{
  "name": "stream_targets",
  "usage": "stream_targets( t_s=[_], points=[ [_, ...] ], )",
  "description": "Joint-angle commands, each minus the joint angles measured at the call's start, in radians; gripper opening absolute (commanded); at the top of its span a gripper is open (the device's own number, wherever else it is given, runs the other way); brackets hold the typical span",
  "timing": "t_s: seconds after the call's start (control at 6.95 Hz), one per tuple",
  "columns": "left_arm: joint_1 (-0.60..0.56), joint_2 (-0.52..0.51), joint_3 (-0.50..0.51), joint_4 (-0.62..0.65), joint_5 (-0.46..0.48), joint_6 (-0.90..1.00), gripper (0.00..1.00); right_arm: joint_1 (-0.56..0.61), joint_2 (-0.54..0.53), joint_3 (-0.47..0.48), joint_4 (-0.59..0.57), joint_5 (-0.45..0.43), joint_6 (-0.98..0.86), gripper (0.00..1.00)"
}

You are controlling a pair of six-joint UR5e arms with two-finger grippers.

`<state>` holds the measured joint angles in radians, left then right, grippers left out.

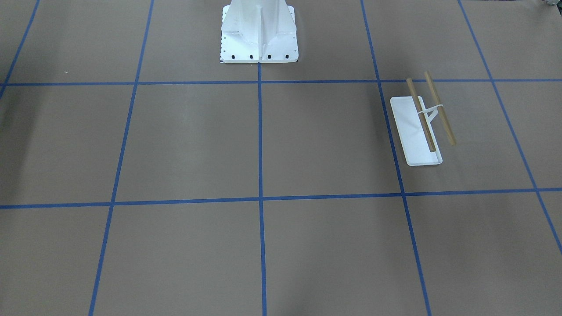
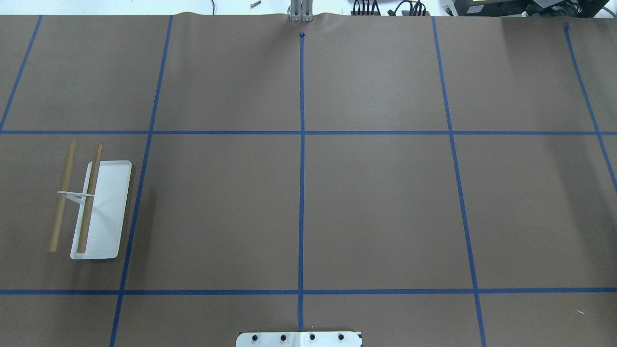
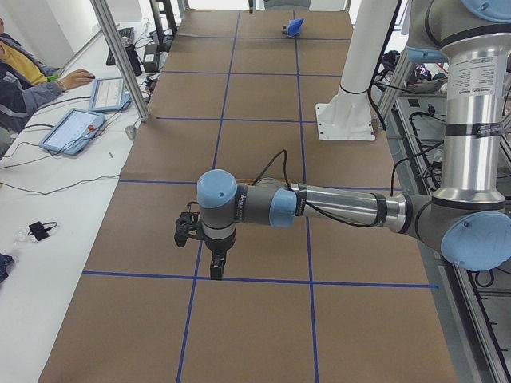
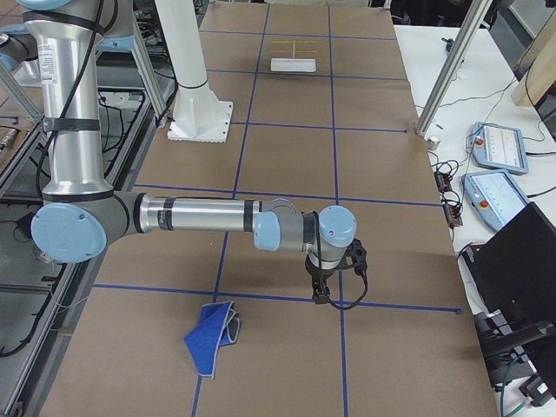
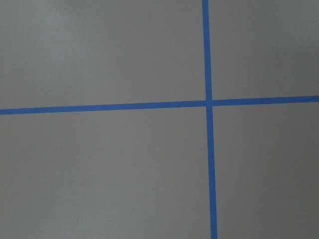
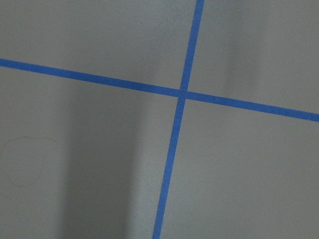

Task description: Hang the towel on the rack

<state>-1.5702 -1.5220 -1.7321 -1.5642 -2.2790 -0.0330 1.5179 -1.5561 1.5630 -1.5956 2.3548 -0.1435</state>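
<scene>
The rack (image 1: 423, 125) stands on the brown table toward my left side, with two tan dowels over a flat white base; it also shows in the overhead view (image 2: 99, 212) and far off in the exterior right view (image 4: 294, 54). The towel (image 4: 213, 339), deep blue with a pale grey edge, lies crumpled on the table at my right end; it is small and far in the exterior left view (image 3: 294, 28). My left gripper (image 3: 215, 270) hangs above the table, pointing down. My right gripper (image 4: 321, 294) hangs left of the towel, apart from it. I cannot tell whether either is open. Both wrist views show only paper and tape.
The large white bolted pedestal (image 1: 259, 33) stands at the robot's side of the table (image 2: 299, 339). Blue tape lines grid the brown paper. A side table with tablets (image 3: 76, 128) and an operator's hand runs along the far edge, with metal posts (image 4: 452, 65).
</scene>
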Motion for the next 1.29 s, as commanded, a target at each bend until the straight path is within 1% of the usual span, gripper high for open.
stream_targets(
  t_s=[0.0, 0.29, 0.58, 0.72, 0.86, 1.01, 1.15],
  points=[
    [-0.001, 0.009, -0.010, -0.007, -0.011, 0.001, 0.98, 0.004, -0.001, 0.002, -0.003, 0.000, -0.005, 1.00],
    [0.001, 0.013, -0.004, -0.010, -0.011, -0.004, 0.98, 0.004, -0.007, 0.020, -0.001, -0.035, -0.005, 1.00],
    [0.001, 0.013, -0.011, -0.008, -0.013, -0.007, 0.98, 0.002, -0.036, 0.044, 0.006, -0.016, -0.004, 1.00],
    [0.001, 0.017, -0.011, -0.001, -0.042, -0.007, 0.98, 0.001, -0.073, 0.086, 0.011, -0.008, -0.002, 1.00],
    [0.001, 0.019, -0.004, 0.003, -0.065, -0.007, 0.98, 0.001, -0.096, 0.107, 0.009, 0.023, 0.013, 1.00],
    [0.001, 0.032, -0.012, 0.001, -0.066, -0.007, 0.98, 0.001, -0.126, 0.111, 0.016, 0.074, 0.010, 1.00],
    [0.001, 0.032, -0.012, -0.002, -0.066, -0.007, 0.98, -0.001, -0.133, 0.114, 0.022, 0.086, 0.015, 1.00]
  ],
)
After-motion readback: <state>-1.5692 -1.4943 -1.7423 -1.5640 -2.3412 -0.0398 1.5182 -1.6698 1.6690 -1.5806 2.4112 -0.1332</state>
